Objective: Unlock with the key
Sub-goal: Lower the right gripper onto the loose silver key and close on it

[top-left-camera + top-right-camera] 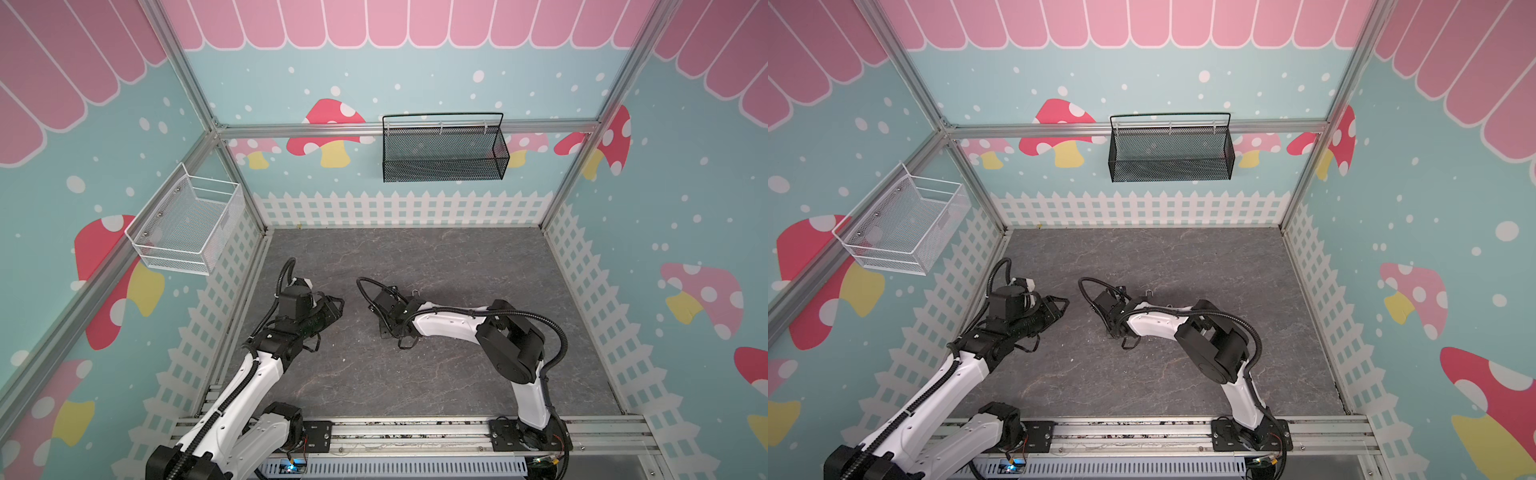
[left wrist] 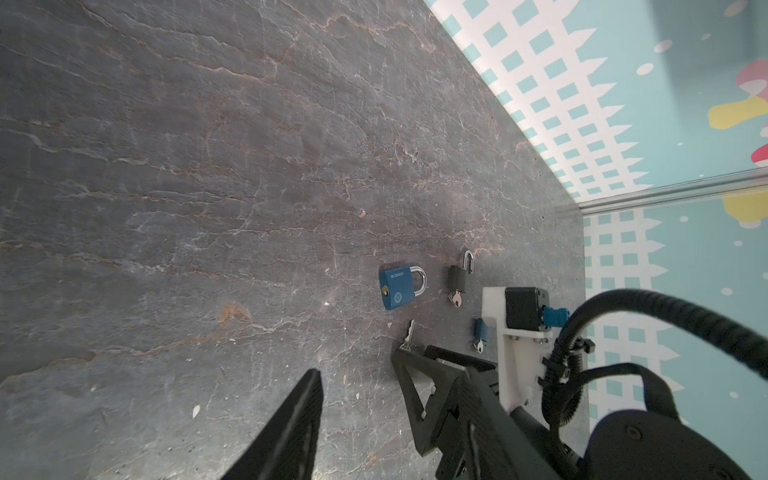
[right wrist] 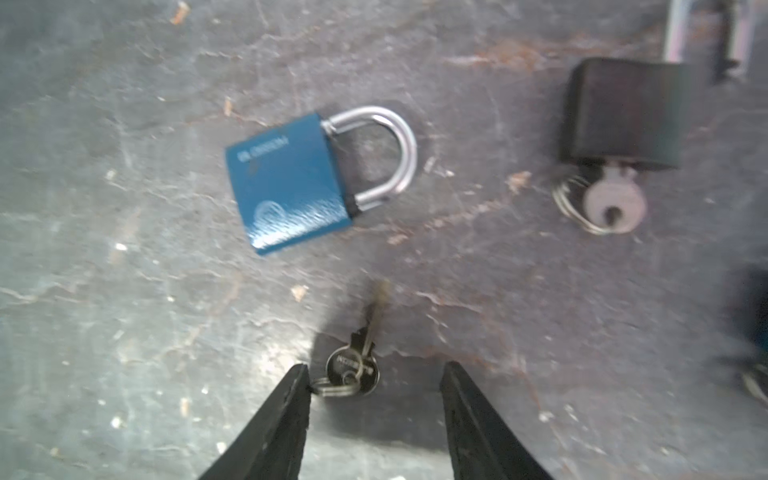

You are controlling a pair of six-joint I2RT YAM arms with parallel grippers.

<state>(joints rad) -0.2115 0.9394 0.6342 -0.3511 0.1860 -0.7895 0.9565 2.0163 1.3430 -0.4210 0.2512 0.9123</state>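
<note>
Right gripper (image 3: 374,374) astride the key (image 3: 353,368)
Jaws apart, key lying between them near the blue padlock (image 3: 291,183) (shackle shut); left gripper (image 1: 337,309) aside, also apart, empty.

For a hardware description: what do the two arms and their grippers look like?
Both the left arm and right arm have glossy white link shells and black joint housings, with a black corrugated hose along each. The left gripper and right gripper are black with triangular frame fingers. A white camera mount sits on the right wrist.
</note>
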